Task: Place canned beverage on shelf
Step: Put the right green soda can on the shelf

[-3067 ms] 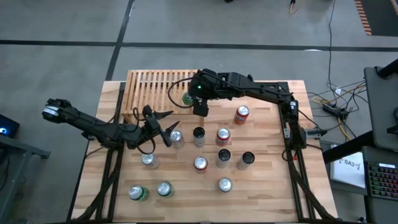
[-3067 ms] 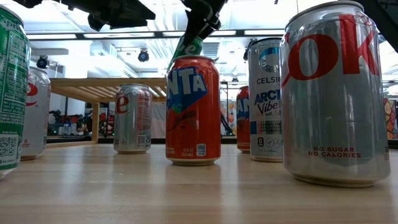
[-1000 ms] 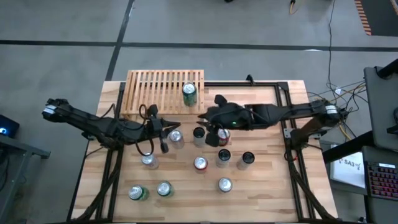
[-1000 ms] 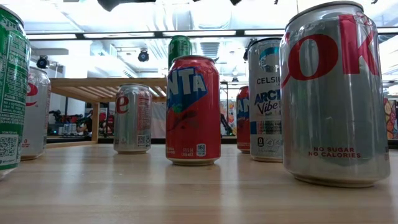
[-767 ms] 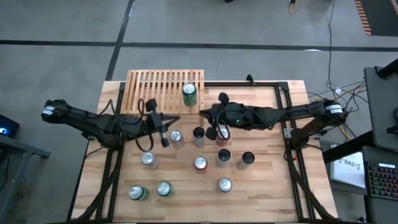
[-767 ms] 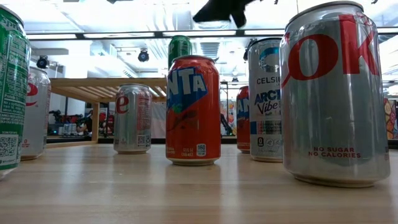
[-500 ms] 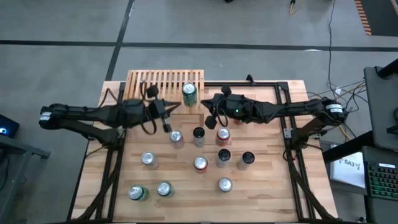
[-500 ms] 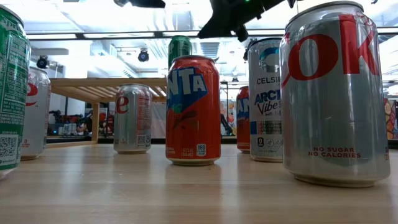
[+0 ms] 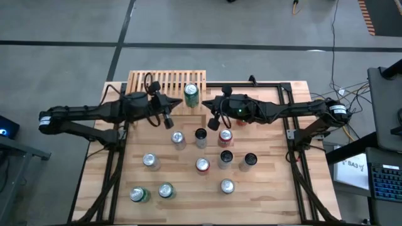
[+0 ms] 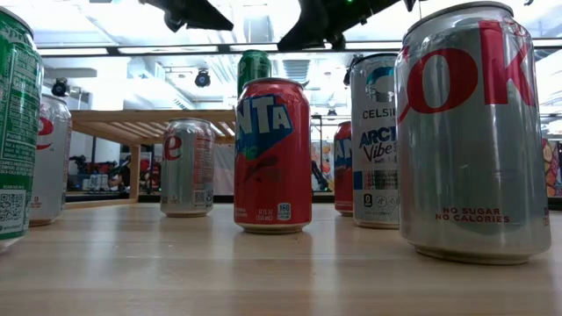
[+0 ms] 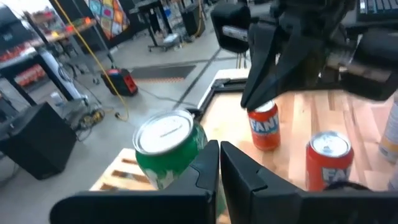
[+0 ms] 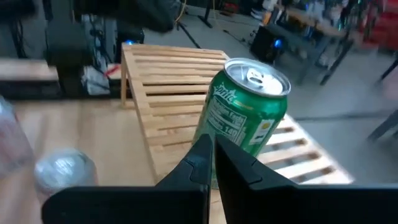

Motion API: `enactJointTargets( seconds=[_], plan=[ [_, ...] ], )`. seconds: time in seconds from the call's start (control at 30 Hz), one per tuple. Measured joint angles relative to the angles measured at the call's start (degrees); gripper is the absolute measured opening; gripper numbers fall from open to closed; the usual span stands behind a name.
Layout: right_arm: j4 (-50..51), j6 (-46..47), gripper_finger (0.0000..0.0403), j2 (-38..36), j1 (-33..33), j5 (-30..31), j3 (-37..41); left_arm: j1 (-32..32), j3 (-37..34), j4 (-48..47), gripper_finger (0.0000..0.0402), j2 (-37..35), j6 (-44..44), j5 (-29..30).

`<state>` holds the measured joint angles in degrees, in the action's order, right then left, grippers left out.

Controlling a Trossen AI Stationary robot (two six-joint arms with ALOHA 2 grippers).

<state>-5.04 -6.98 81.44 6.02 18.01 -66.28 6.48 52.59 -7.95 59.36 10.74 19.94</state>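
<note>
A green can (image 9: pixel 191 94) stands upright on the slatted light-wood shelf (image 9: pixel 157 85) at the table's far left, with nothing touching it. My right gripper (image 12: pixel 212 152) is shut and hangs level in the air just right of that can (image 12: pixel 245 109), pointing at it. From the can's other side my left gripper (image 11: pixel 219 162), also shut, points toward the table's right, with the can (image 11: pixel 166 146) just ahead of it. In the low view both grippers, left (image 10: pixel 189 13) and right (image 10: pixel 320 22), hang above the can tops.
Several more cans stand upright on the wooden table in front of the shelf, among them a red one (image 9: pixel 225 136), a silver one (image 9: pixel 178 138) and a dark one (image 9: pixel 200 135). Most of the shelf's slats left of the green can are bare.
My left gripper has swung toward the table's far edge and come up beside the green can, and has shut. My right gripper has shut and drawn a little toward the near edge, level with the can. The green can has stayed upright on the shelf.
</note>
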Motion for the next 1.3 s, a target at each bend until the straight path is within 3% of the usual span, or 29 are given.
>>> enactJointTargets(
  seconds=[0.07, 0.43, 0.57, 0.8, 1.3],
  plan=[
    [-0.09, 4.82, 0.0009, 0.00, 0.03, 0.01, 0.00, 0.02, -0.50, -0.08, 0.0000, 0.24, -0.37, -0.02],
    [1.34, 7.43, 0.0009, -0.02, 1.55, -0.53, 0.00, 0.00, -3.44, -2.41, 0.0000, 0.67, -4.43, -0.02],
    [1.29, 7.46, 0.0009, 0.18, 3.33, -0.57, -0.02, 0.00, -4.57, -2.55, 0.0000, 0.69, -5.27, -0.02],
    [-1.10, 7.91, 0.0009, 2.16, 6.10, -6.36, -0.07, 0.00, -4.62, -2.18, 0.0000, 0.69, -5.33, 2.82],
    [-4.14, 7.08, 0.0009, 4.25, 6.14, -7.56, -0.07, 0.02, -4.62, -1.18, 0.0000, 0.69, -5.33, 4.66]
  ],
)
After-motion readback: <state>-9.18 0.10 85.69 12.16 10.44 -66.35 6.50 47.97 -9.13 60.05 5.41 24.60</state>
